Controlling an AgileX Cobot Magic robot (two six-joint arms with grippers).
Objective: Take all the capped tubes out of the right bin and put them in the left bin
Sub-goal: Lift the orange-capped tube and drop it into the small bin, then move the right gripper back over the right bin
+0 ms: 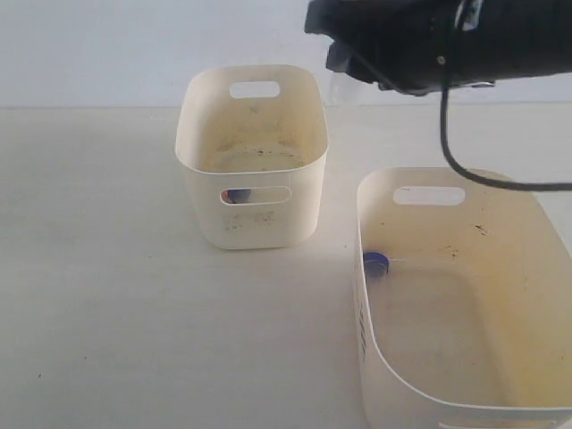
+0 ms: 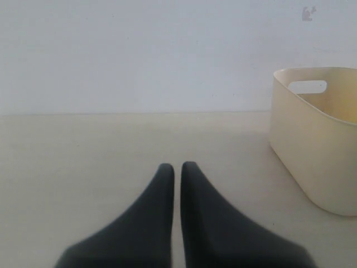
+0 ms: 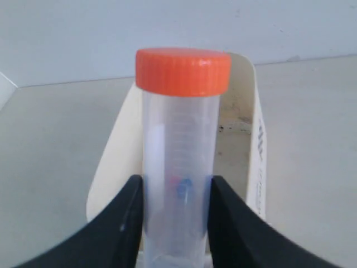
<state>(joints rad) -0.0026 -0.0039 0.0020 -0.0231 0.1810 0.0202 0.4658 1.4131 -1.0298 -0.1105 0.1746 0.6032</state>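
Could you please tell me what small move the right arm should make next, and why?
Probably shift the orange-capped tube over the left bin before releasing: the right gripper clamps it, but the exterior view shows it seemingly beside the rim, not above the opening.

— Any writing legible here?
— None. Dark print runs down the outer wall of the left bin, but it is too blurred to read.
— And the tube?
— The orange-capped tube bears faint scale lines, no readable figures. Small dark marks on the right bin are illegible too.
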